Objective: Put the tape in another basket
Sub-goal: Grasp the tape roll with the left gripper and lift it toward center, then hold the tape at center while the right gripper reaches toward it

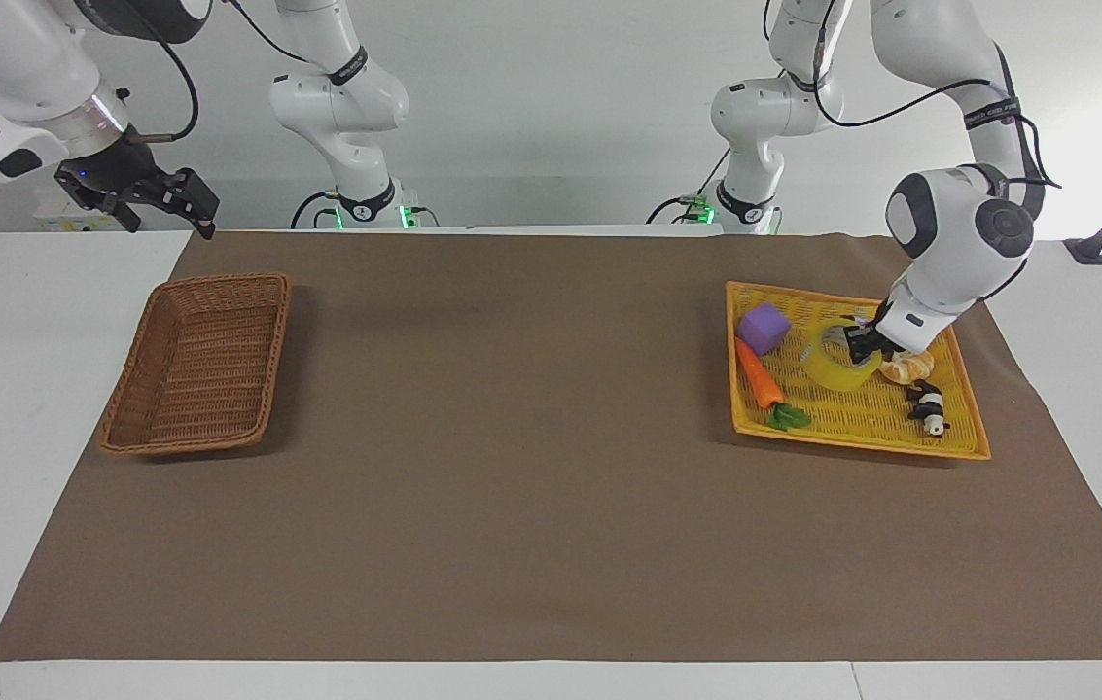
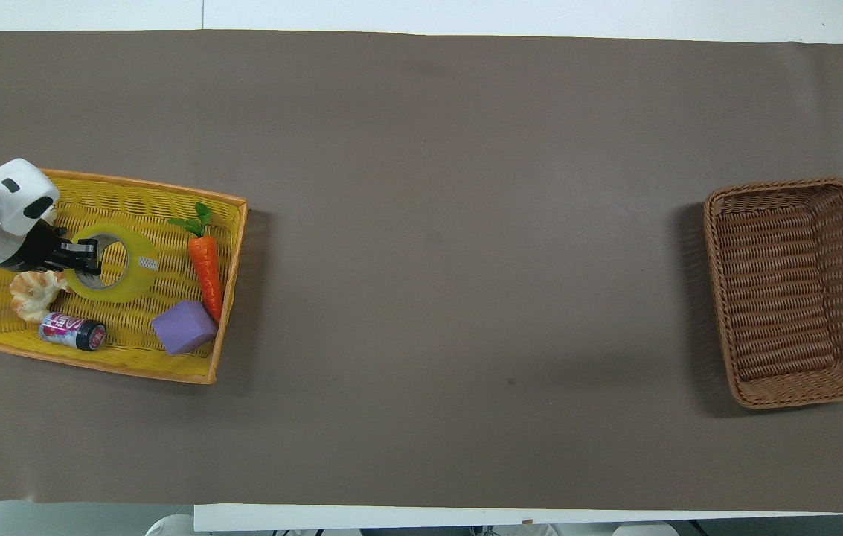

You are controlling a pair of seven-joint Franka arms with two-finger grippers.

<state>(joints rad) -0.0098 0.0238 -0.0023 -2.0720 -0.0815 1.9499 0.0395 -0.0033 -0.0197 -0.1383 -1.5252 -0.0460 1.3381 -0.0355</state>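
Note:
The tape (image 1: 837,365), a yellow roll with a white core, is tilted and held just above the floor of the yellow basket (image 1: 862,442). My left gripper (image 1: 864,342) is shut on the roll's wall, one finger inside the core. In the overhead view the tape (image 2: 123,262) and the left gripper (image 2: 82,255) are over the yellow basket (image 2: 123,368). The dark brown wicker basket (image 1: 210,280) stands empty at the right arm's end of the table; it also shows in the overhead view (image 2: 719,223). My right gripper (image 1: 166,199) waits open in the air beside it.
In the yellow basket lie a purple cube (image 1: 764,328), a toy carrot (image 1: 758,374), a bread piece (image 1: 906,367), a panda figure (image 1: 928,406) and a small can (image 2: 71,331). A brown mat (image 1: 512,437) covers the table.

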